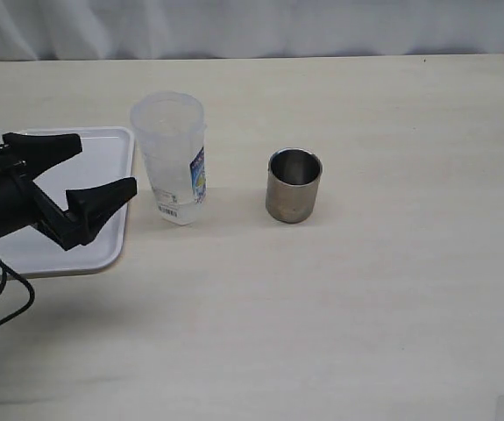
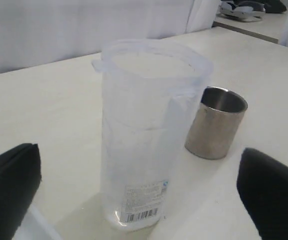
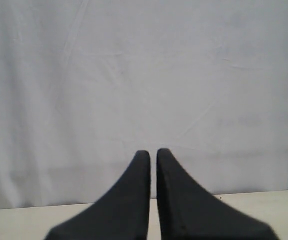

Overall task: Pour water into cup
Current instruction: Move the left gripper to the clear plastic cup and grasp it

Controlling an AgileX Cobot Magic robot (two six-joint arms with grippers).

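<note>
The brushed-steel cup [image 1: 294,185] stands upright on the table; it also shows in the left wrist view [image 2: 215,122]. A taller translucent plastic container [image 1: 169,158] with a blue label and barcode stands to its left, also in the left wrist view [image 2: 149,135]. A faint glint shows at its bottom; the water is barely visible. My left gripper [image 1: 107,167] is open and empty, just left of the container, its jaws apart on either side of it in the left wrist view [image 2: 138,200]. My right gripper [image 3: 153,152] is shut, empty, and out of the exterior view.
A white tray [image 1: 102,237] lies at the left edge, under my left arm. A black cable [image 1: 2,298] loops in front of it. A white curtain [image 1: 252,26] backs the table.
</note>
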